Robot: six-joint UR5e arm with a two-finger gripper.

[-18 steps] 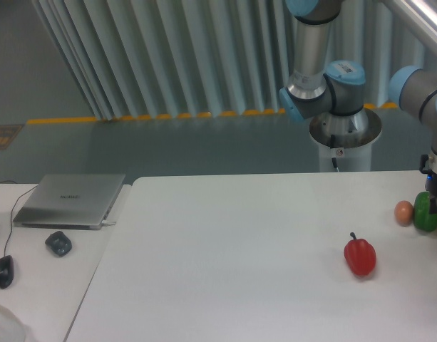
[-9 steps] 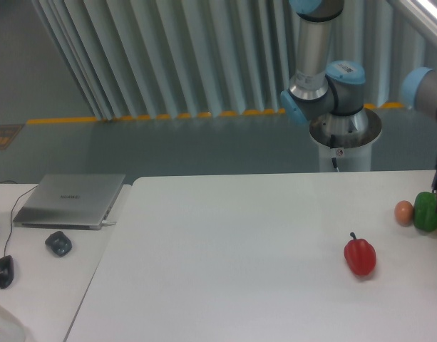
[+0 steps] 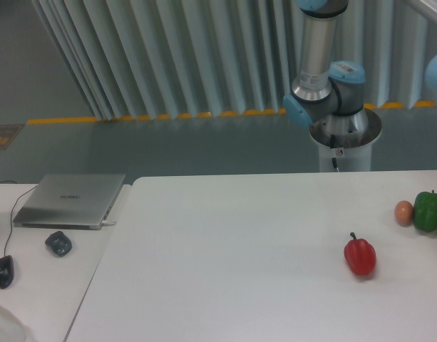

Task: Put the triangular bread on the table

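Observation:
The triangular bread is out of view. The white table fills the middle and right of the picture. My gripper is out of view past the right edge; only the arm's base and lower joints show behind the table, with a bit of a blue joint at the top right corner.
A red bell pepper lies on the right part of the table. A small brown egg and a green bell pepper sit by the right edge. On the smaller desk at left are a laptop and two mice.
The arm's wrist, which stood at the right edge over the green pepper, has moved out of the frame to the right. The green pepper now shows fully.

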